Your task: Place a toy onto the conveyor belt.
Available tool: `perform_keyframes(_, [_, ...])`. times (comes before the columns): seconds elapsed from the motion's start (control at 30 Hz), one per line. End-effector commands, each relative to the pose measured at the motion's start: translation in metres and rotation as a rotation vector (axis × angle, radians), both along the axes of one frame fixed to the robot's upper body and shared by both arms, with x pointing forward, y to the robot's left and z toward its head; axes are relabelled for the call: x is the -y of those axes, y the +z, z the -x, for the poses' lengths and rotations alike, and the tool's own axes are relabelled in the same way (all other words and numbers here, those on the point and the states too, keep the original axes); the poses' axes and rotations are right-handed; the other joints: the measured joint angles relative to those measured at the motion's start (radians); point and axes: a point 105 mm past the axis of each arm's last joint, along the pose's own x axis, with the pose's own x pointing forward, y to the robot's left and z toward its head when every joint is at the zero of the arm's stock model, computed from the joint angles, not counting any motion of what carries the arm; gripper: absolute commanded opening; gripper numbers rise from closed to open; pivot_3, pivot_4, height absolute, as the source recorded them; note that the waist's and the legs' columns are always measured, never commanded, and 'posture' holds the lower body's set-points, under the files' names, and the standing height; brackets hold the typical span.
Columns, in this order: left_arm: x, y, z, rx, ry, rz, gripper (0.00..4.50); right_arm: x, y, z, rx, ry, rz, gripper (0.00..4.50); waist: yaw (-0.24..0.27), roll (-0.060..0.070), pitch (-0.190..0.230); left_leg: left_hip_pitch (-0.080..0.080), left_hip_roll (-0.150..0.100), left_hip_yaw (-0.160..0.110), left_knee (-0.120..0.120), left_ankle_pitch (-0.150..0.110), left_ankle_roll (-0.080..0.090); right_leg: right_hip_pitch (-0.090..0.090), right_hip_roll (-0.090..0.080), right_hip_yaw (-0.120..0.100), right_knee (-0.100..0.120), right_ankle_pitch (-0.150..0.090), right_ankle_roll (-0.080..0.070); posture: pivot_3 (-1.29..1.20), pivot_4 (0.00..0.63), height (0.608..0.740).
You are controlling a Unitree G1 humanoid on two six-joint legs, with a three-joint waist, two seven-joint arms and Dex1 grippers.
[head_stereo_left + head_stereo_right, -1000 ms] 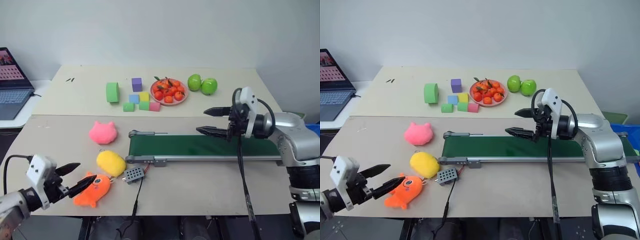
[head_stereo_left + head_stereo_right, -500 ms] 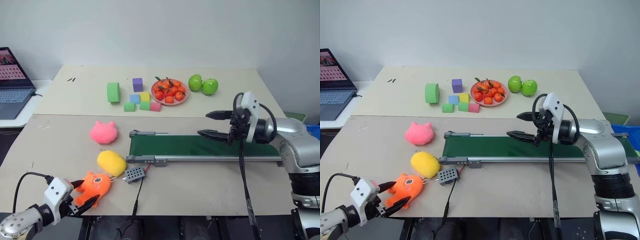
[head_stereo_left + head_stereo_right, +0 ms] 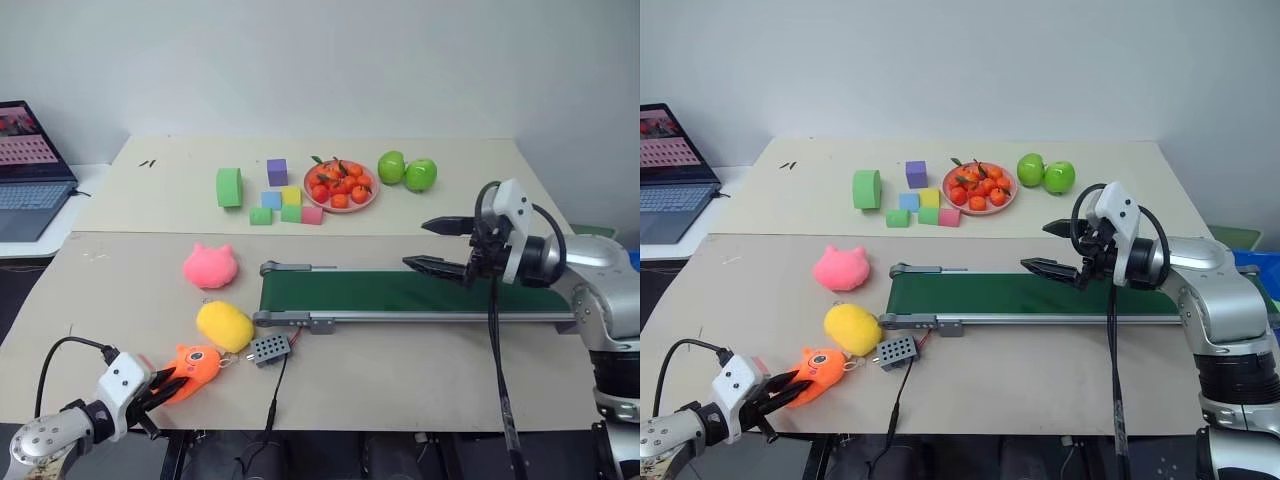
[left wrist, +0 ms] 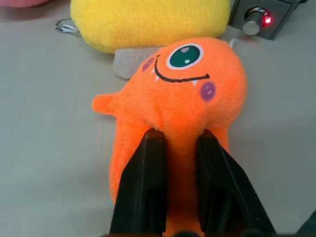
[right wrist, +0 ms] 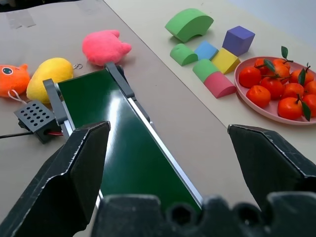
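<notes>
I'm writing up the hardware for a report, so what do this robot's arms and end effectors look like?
Both arms are silver-grey metal with black joint sections. Each ends in a white wrist block and an end effector of two black, tapered, pointed fingers: the left end effector, the right end effector. A black cable loops over each wrist, and a long one hangs from the right arm.

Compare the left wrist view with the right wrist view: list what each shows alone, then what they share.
Left wrist view alone: the left gripper shut on the orange plush fish at its tail end. Right wrist view alone: the open right gripper above the dark green conveyor belt, the foam blocks and the pink plate of small oranges. Shared: the fish, the yellow oval plush and the small grey box.
</notes>
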Motion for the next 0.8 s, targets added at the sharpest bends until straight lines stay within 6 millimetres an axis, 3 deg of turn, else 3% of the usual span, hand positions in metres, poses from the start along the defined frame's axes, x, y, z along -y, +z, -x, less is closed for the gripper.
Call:
perform_keyframes(0.03, [-0.017, 0.026, 0.002, 0.096, 0.095, -0.039, 0.8, -0.003, 0.01, -0.002, 0.056, 0.005, -0.011, 4.5, -0.002, -0.001, 0.001, 0.0, 0.0, 0.0, 0.0, 0.0, 0.0, 0.0, 0.0, 0.0, 0.0, 0.0, 0.0, 0.0, 0.15, 0.738])
perform_keyframes(0.23, [-0.026, 0.051, 0.007, 0.215, 0.121, -0.127, 0.8, -0.005, 0.006, -0.005, 0.055, 0.007, -0.02, 4.5, -0.003, -0.002, 0.001, -0.002, 0.001, 0.0, 0.0, 0.0, 0.0, -0.001, 0.001, 0.0, -0.001, 0.0, 0.0, 0.0, 0.15, 0.738])
perform_keyframes(0.4, [-0.018, 0.08, -0.028, 0.354, 0.129, -0.112, 0.8, -0.006, 0.006, -0.007, 0.061, 0.01, -0.024, 4.5, 0.009, -0.002, 0.001, -0.002, 0.001, 0.0, 0.0, 0.0, 0.0, 0.0, 0.001, -0.001, -0.001, 0.0, 0.0, 0.0, 0.15, 0.738])
perform_keyframes(0.5, [0.009, 0.1, -0.05, 0.419, 0.012, -0.122, 0.8, -0.006, 0.006, -0.007, 0.063, 0.01, -0.02, 4.5, 0.012, -0.002, 0.001, -0.002, 0.001, -0.001, 0.001, 0.0, 0.0, 0.0, 0.001, -0.002, 0.0, 0.0, 0.0, 0.0, 0.15, 0.738])
perform_keyframes(0.63, [0.065, 0.129, -0.074, 0.461, -0.165, -0.01, 0.8, -0.005, 0.006, -0.003, 0.06, 0.014, -0.012, 4.5, 0.004, -0.002, 0.001, -0.003, 0.001, -0.001, 0.001, 0.0, 0.0, -0.001, 0.001, -0.001, -0.001, 0.0, 0.0, 0.0, 0.15, 0.738])
perform_keyframes(0.73, [0.086, 0.146, -0.088, 0.487, -0.214, 0.023, 0.8, -0.005, 0.007, -0.002, 0.062, 0.01, -0.01, 4.5, 0.0, -0.003, 0.001, -0.005, 0.001, -0.001, 0.001, 0.0, 0.0, -0.001, 0.001, -0.002, 0.0, 0.0, 0.0, 0.0, 0.15, 0.738])
perform_keyframes(0.8, [0.099, 0.146, -0.091, 0.463, -0.261, 0.052, 0.8, -0.005, 0.007, -0.001, 0.068, 0.0, -0.009, 4.5, -0.005, -0.003, 0.001, -0.004, 0.0, -0.001, 0.001, 0.0, 0.0, -0.001, 0.001, -0.001, 0.0, 0.0, 0.0, 0.0, 0.15, 0.738])
